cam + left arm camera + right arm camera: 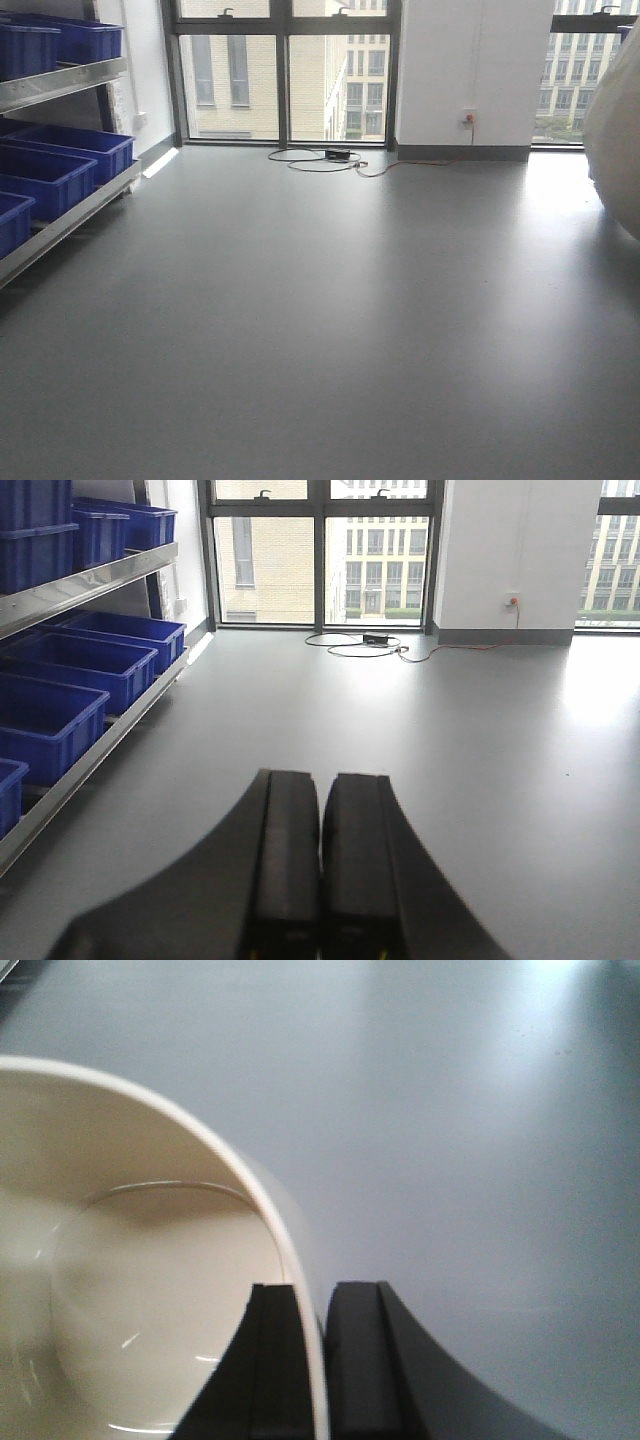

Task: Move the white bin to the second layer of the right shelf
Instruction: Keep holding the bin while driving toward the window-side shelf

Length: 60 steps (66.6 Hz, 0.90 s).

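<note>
Right gripper (321, 1295): jaws clamped on one wall of the white bin (130, 1260), one finger inside, one outside, rim between them. Bin is off the floor, carried at the robot's right; the front view shows it as a pale blur at the right edge (615, 130). Bin looks empty.

Left gripper (320, 780): jaws pressed together, nothing in them, pointing out over bare grey floor (480, 740).

The right shelf second layer is not in any view. The only rack (95, 580) is on the left and holds blue crates (85, 665).

Risks (judgement):
- The pinch is on a single thin, glossy wall, so the bin could pivot or slip out when the base turns or stops.
- The bin covers part of the front view on the side where the target should be, so lining up may be poor.
- The floor cable (320, 158) by the window could snag the wheels if the base heads that way.

Counts:
- White bin: 1.
- Grippers: 2.
- Rack levels seen: 2.
- Blue crates in the left wrist view: about 7, some cut off.
- Cable: 1.
</note>
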### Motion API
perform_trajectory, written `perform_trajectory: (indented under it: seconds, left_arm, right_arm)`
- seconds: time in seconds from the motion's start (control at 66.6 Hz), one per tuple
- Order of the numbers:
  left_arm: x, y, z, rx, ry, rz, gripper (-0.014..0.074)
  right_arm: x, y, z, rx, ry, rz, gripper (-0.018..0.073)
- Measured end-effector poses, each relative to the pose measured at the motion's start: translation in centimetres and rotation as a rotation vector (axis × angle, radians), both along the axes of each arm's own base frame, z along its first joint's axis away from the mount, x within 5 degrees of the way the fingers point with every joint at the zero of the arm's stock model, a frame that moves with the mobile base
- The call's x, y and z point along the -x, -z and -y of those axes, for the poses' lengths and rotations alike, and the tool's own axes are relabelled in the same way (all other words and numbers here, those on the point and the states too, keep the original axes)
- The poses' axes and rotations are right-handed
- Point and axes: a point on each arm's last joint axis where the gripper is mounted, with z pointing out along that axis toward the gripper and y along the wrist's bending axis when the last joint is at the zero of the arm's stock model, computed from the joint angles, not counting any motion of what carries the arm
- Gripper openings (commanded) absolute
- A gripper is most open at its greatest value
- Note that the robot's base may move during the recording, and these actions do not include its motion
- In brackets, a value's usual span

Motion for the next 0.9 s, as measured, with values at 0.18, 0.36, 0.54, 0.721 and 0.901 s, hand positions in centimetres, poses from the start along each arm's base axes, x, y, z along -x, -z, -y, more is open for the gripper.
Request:
perform_trajectory:
  seconds: [0.18,0.36,0.54,0.721,0.901]
  left_arm:
    - [0.0,0.0,0.0,0.0,0.0,0.0,0.0085]
    - [0.0,0.0,0.0,0.0,0.0,0.0,0.0085]
    - [0.0,0.0,0.0,0.0,0.0,0.0,0.0085]
    - [0.0,0.0,0.0,0.0,0.0,0.0,0.0085]
    - [0.0,0.0,0.0,0.0,0.0,0.0,0.0085]
  right_arm:
    - [0.0,0.05,0.0,0.0,0.0,-0.001,0.0068]
    - [0.0,0.05,0.0,0.0,0.0,-0.001,0.0068]
    - [0.0,0.05,0.0,0.0,0.0,-0.001,0.0068]
    - [0.0,0.05,0.0,0.0,0.0,-0.001,0.0068]
    - [0.0,0.05,0.0,0.0,0.0,-0.001,0.0068]
